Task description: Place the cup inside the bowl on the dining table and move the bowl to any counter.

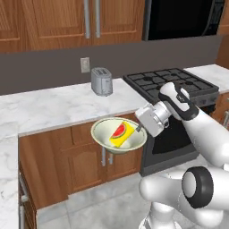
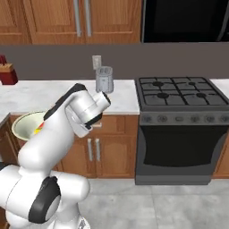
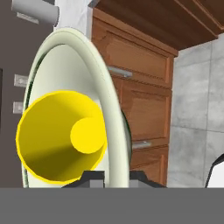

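Look at the toaster first: you see it silver and upright near the grey backsplash, just below a white wall outlet. To its right stands the black gas stove, its burner grates dark, with the oven door below. Above the stove you find a black microwave. Wooden upper cabinets with long metal handles run along the top. At the far left of the right base view sits a red knife block. Grey floor tiles lie below.
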